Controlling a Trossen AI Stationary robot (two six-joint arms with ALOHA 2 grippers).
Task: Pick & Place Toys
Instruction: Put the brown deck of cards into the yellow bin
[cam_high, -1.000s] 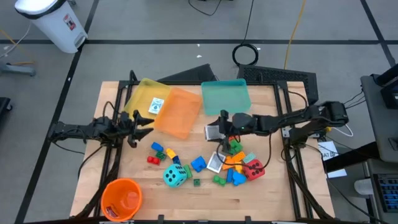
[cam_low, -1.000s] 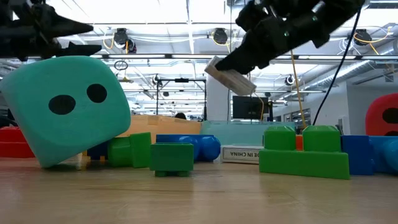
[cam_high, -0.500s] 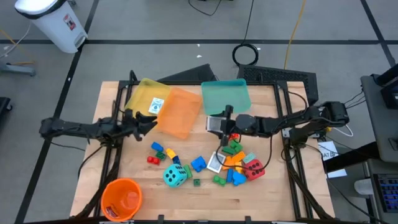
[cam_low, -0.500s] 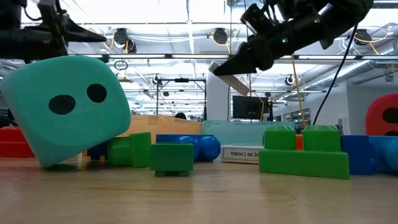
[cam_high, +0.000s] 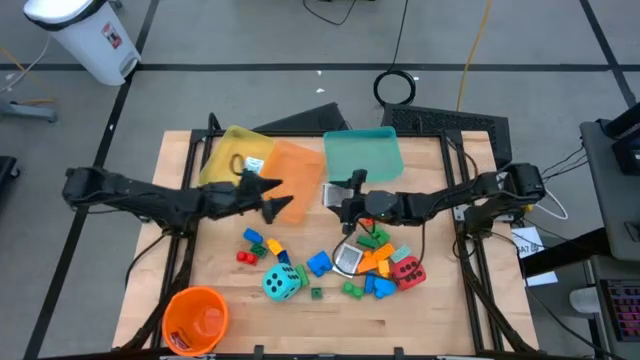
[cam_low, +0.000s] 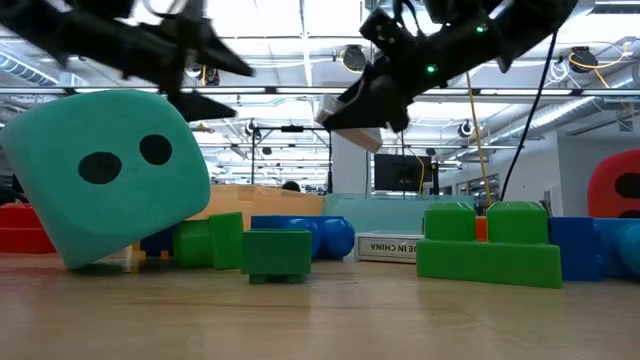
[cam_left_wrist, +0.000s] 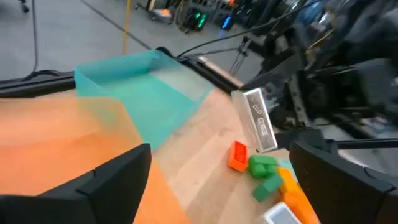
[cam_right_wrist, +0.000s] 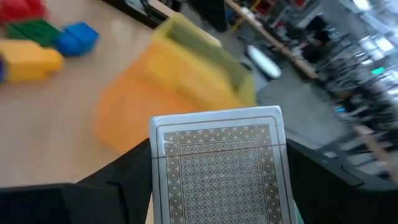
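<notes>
- Right pincer (cam_high: 343, 200): closed on a boxed deck of cards, held by its side edges with the patterned back toward the wrist camera. It hangs above the table (cam_high: 420, 305) just off the near corner of the teal tray (cam_high: 363, 154), likely raised for carrying to a tray.
- Left pincer (cam_high: 272, 196): fingers spread wide and empty, over the near edge of the orange tray (cam_high: 290, 175). It points across at the held card box, perhaps to receive it; that is a judgement only.
- Yellow tray (cam_high: 236, 155): beside the orange one, a small card or label lying in it.
- Loose toys: the cyan die (cam_high: 281, 282), red die (cam_high: 407, 270), another card (cam_high: 346, 259) box and mixed bricks (cam_high: 372, 262) lie heaped mid-table, not yet sorted.
- Orange bucket (cam_high: 195, 318): upright at the near left corner, apart from the toys.
</notes>
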